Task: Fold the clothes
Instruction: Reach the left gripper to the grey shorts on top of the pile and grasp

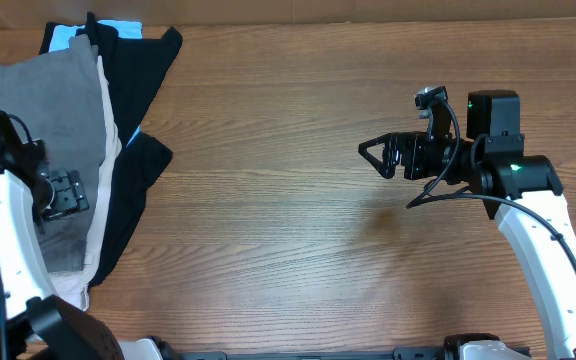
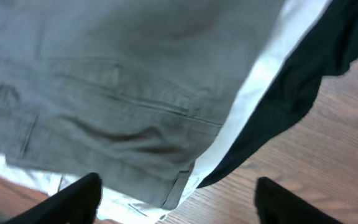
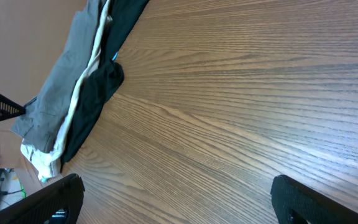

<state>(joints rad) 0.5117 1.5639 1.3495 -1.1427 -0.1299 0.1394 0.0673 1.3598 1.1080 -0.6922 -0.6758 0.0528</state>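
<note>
The left gripper [image 2: 176,208] is hovering, jaws spread wide, with the grey shorts [image 2: 123,81] lying just beneath them atop beige shorts [image 2: 253,93]. The right gripper [image 1: 371,157] is gaping too, well apart. The grey shorts are looking soft and floppy, probably best pinched at their firmer seamed edge.

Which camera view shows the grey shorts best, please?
The overhead view is best. There the grey shorts appear partly hidden by the left arm, but with most of their outline and place on the table clear. The left wrist view shows only a close part with a pocket. The right wrist view shows them far away, small and slanted.
</note>
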